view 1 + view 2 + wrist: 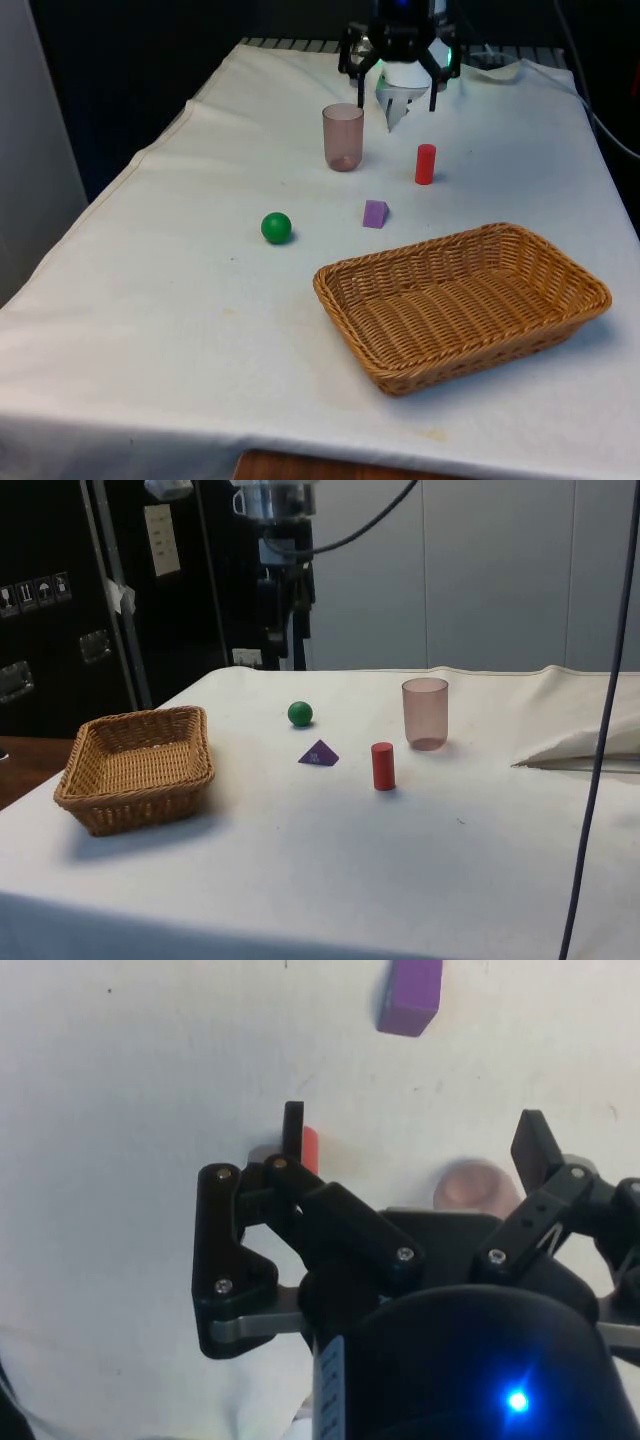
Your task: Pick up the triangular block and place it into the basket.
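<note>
So we've got the gripper [410, 108] hanging up over the counter's [180, 300] far edge, fingers [292, 1130] spread wide apart, nothing in them. The purple triangular block [375, 213] sits mid-counter, between the green ball [276, 227] and the red cylinder [425, 164]. The wicker basket [340, 285] sits toward the near edge, and the pinkish cup [343, 137] stands beyond the block.

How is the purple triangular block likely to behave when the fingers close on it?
The purple triangular block looks rigid, so it probably won't deform. Its sloped faces could let it squirt out unless the open gripper closes on its flat ends. Resting on a flat face, it shouldn't roll, unlike the green ball nearby.
</note>
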{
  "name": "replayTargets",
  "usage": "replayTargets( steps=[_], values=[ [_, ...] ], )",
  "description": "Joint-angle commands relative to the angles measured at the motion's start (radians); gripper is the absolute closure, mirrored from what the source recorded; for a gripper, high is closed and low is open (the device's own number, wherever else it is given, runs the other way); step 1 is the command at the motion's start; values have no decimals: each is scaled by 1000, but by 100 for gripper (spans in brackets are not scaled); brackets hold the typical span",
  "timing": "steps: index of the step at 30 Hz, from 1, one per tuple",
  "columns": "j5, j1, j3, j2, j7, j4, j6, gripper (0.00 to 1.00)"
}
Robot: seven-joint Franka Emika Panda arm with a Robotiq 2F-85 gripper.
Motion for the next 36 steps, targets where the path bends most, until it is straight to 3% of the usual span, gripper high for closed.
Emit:
replayTargets(
  steps=[1,8,10,17,26,34,36],
  values=[
    [1,0,-1,3,1,-7,12,0],
    [6,0,0,32,9,-67,132,0],
    [2,0,-1,33,7,-66,124,0],
    [17,0,3,63,8,-105,222,0],
    [18,0,0,100,15,-106,237,0],
    [47,-6,7,156,36,-108,287,0],
    [30,0,0,158,45,-105,278,0]
  ],
)
